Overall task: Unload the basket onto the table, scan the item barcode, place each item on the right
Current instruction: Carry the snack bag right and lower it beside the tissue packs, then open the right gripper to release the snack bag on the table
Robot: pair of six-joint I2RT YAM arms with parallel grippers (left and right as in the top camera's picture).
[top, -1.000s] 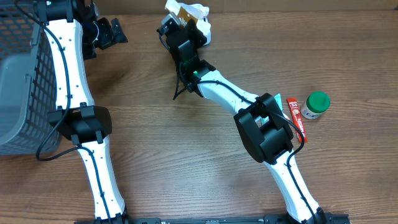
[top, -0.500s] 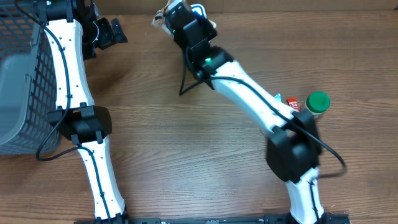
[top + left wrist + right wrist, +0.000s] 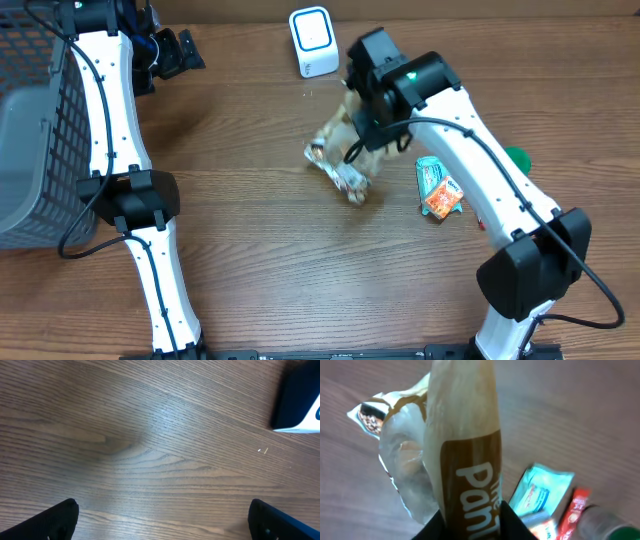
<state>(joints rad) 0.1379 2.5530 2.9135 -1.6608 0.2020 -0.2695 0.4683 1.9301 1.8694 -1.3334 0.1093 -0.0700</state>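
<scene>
Right end effector [image 3: 472, 522] moved off scanner [image 3: 312, 42], pinching one bag [image 3: 462, 435] | left end effector [image 3: 165, 522] gaping

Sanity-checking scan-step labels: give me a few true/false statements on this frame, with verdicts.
1. The right pincer grips the snack bag. True.
2. The left pincer holds the scanner. False: it is open and holds nothing; the white scanner stands on the table.
3. The teal packet lies in the basket. False: it lies on the table, and the basket is at the far left.
4. The right arm partly hides the green-capped bottle. True.
</scene>
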